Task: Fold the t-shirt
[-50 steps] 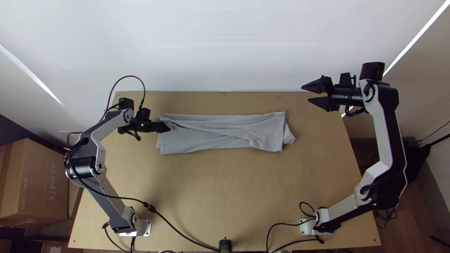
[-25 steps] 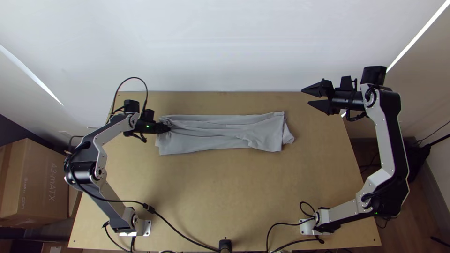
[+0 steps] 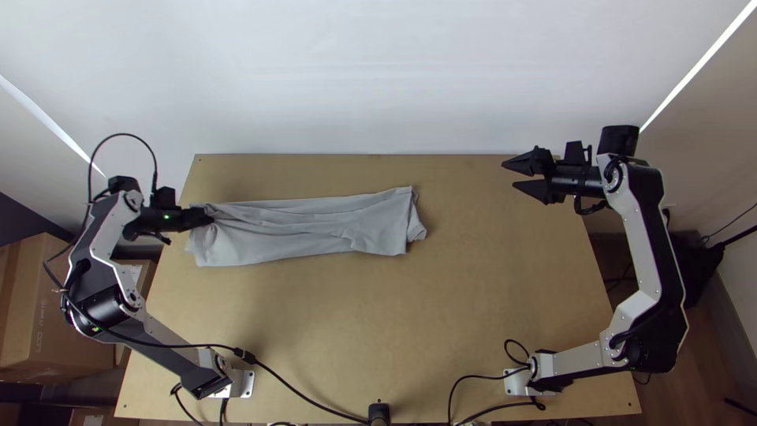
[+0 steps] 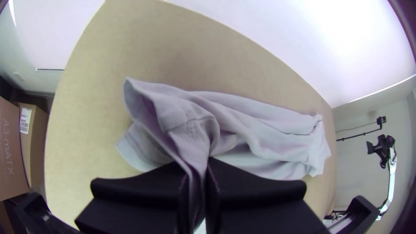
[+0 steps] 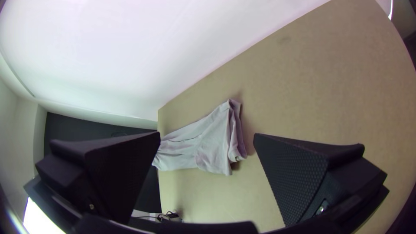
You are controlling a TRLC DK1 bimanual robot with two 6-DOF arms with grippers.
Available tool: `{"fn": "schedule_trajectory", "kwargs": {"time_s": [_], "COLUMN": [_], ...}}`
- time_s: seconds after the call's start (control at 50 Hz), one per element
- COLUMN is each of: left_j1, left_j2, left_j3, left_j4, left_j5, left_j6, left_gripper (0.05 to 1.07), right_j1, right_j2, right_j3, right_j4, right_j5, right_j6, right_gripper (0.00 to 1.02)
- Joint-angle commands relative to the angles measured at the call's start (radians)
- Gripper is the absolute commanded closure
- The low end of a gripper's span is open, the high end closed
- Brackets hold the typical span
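Grey cloth, the t-shirt [image 3: 315, 230] lies as a long, creased strip across the far left part of the bench [image 3: 355, 331], one end (a bunched one) gripped by the left hand [image 3: 211, 217]. The left arm [image 3: 110, 308] bows out past the bench's side, its hand pointing inward; the right arm [image 3: 643, 252] also bends outward, its right hand [image 3: 509, 175] open, aimed inward, well apart from the cloth.

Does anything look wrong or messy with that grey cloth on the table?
Nothing looks damaged. The long grey cloth shirt on the light wooden table is a bit untidy: creases fan out from its left end, pinched in the left arm's black gripper, and a corner pokes out askew at its right end.
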Motion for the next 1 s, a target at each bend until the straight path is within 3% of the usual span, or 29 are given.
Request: {"fn": "schedule_trajectory", "kwargs": {"time_s": [0.0, 0.2, 0.66, 0.98], "left_j1": [-0.009, -0.139, -0.596, -0.831], "left_j2": [-0.032, -0.081, -0.007, 0.175], "left_j3": [0.111, 0.226, 0.458, 0.653], "left_j4": [-0.111, -0.226, -0.183, -0.149], "left_j5": [0.036, 0.044, 0.019, -0.051], "left_j6": [0.042, -0.02, -0.321, -0.445], "left_gripper": [1.05, 1.05, 1.05, 1.05], "right_j1": [0.014, 0.012, -0.022, -0.026], "right_j2": [-0.031, -0.033, -0.051, -0.044], "right_j3": [-0.031, -0.047, -0.096, -0.108], "right_j4": [0.02, 0.022, 0.023, 0.023], "right_j5": [-0.008, -0.008, -0.008, -0.008], "right_j6": [-0.013, -0.013, -0.032, -0.044], "right_gripper": [0.03, 0.03, 0.03, 0.03]}}
